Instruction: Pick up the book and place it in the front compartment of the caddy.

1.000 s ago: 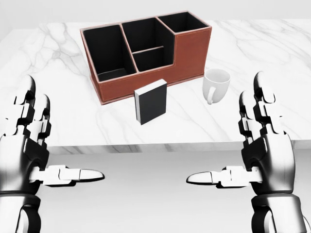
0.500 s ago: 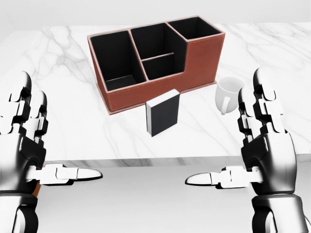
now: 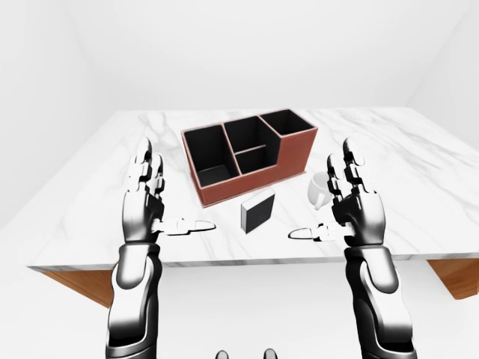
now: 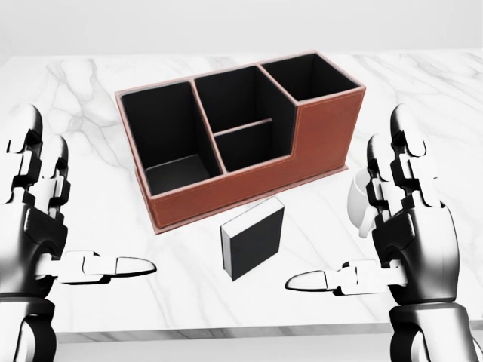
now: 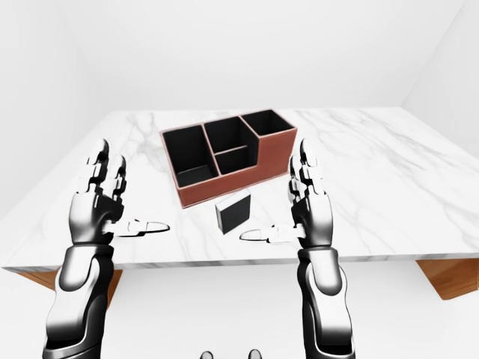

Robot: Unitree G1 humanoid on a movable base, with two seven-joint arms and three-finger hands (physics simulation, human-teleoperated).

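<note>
White walls enclose a bare room, and a marble table (image 3: 90, 187) on a wooden base fills the middle of every view. At the left of the head view the left hand (image 4: 41, 219) is raised palm inward, fingers spread upward and thumb pointing toward the centre, holding nothing. Right of it, toward the top, sits the brown caddy (image 4: 241, 139) with its black compartments all bare of contents, so nothing has been placed yet. Just below the caddy's near wall the dark book (image 4: 253, 240) stands upright on the marble, apart from the caddy and from both hands. Further right a white mug (image 3: 320, 189) stands on the table, in the head view mostly hidden behind the right hand (image 4: 411, 226), which mirrors the left: fingers extended and open, thumb aimed inward, gripping nothing. By my judgement the task is barely begun: reaching, grasping, lifting and placing the book all remain. Against the head view half a second earlier, the whole picture has shifted: caddy, book and mug sit lower and larger and more tabletop shows, so the camera has moved closer, while the hands hold nearly the same open pose.
</note>
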